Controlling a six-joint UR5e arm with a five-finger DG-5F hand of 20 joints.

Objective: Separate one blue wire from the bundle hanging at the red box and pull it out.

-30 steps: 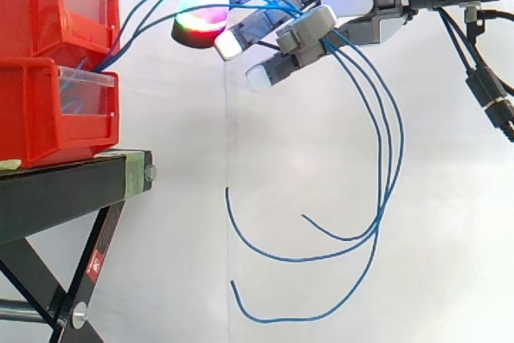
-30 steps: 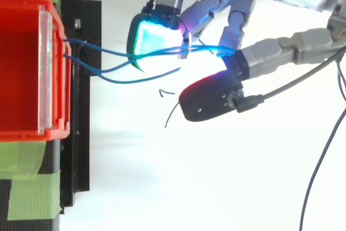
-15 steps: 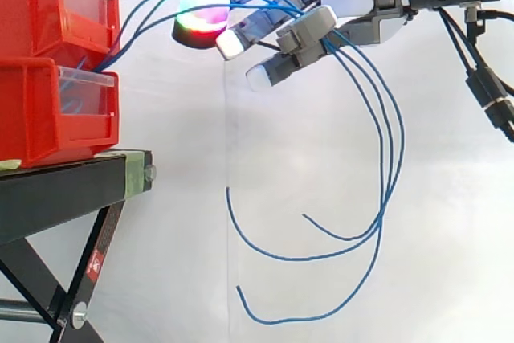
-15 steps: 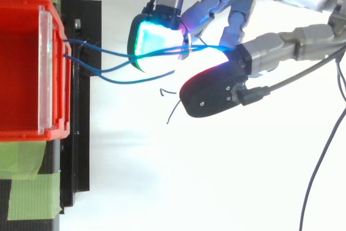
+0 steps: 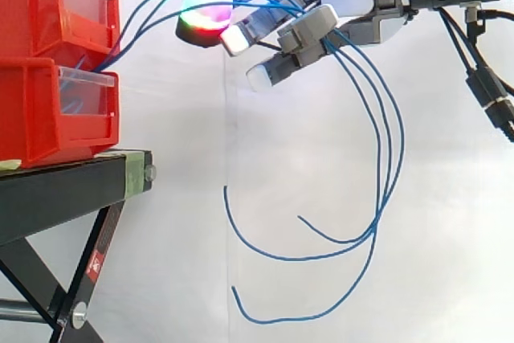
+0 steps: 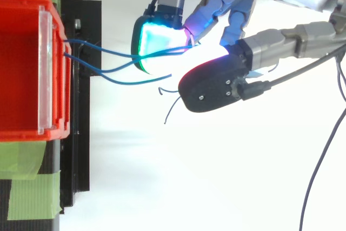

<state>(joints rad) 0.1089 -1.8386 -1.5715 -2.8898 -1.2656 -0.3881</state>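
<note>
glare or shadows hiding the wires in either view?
Side view: the white curtain is evenly lit and the wires stand out against it with no shadow on them; the red-green pad blooms next to them at the top. Top view: the cyan pad of the hand glows brightly where the wires cross it; a faint shadow lies beside the stand.

Bright, even light; faint shadows, mild glare.

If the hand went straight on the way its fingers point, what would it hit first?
Probably the front of the red bins, to its left. Only the blue wires, pinched in the hand, span the gap between. Depth is hard to judge.
</note>
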